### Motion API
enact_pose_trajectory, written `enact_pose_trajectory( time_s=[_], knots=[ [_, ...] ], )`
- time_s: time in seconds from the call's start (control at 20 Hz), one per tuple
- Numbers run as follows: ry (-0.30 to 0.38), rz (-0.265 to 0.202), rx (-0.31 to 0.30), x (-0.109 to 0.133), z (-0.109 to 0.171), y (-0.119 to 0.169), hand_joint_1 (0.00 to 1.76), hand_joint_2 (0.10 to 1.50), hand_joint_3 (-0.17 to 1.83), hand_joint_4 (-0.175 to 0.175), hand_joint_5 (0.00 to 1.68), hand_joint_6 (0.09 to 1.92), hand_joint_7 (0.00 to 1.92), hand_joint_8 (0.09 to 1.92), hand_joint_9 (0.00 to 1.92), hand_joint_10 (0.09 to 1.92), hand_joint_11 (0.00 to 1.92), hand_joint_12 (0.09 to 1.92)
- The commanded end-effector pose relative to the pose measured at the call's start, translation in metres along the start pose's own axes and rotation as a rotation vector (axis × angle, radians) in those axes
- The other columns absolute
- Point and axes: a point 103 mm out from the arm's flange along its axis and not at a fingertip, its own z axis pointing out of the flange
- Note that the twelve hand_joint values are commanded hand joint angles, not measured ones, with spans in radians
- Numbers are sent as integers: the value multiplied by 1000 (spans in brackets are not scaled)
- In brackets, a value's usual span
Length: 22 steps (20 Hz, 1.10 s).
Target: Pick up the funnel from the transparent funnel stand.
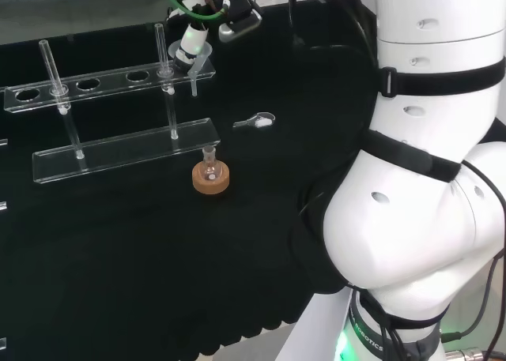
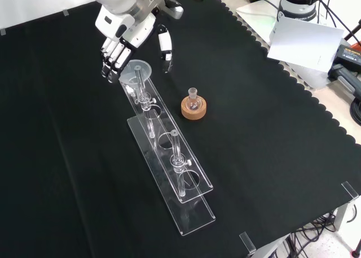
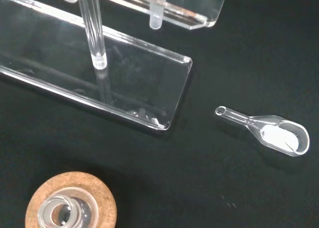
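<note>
Black cloth bench [image 2: 271,128]; the hand [image 2: 121,46], fingers relaxed and apart, hovers at the far end of the clear stand [image 2: 186,199] beside the funnel [image 2: 136,72].

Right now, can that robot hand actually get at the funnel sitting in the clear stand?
Probably yes. In the front view the hand is right at the funnel, at the far end of the stand, its fingers by the rim on one side. Nothing stands between them; the flask on its cork ring sits well aside.
</note>
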Motion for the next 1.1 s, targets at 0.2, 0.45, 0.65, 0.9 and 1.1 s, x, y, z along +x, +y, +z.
enact_pose_trajectory(
  time_s=[0.2,0.45,0.65,0.9,1.1],
  knots=[
    [-55,47,31,5,2,6,693,686,280,69,50,87,56,87,0,823,119,1588],
    [-40,34,4,-3,1,5,736,654,367,66,122,87,10,323,6,921,158,1582],
    [-38,27,-6,-5,0,6,749,642,403,65,147,87,0,416,28,927,179,1575],
    [-39,17,-10,-7,2,14,752,637,421,60,165,87,0,448,41,924,186,1572],
    [-42,15,-16,-10,0,12,752,633,432,58,173,87,0,463,58,924,193,1569]
  ],
)
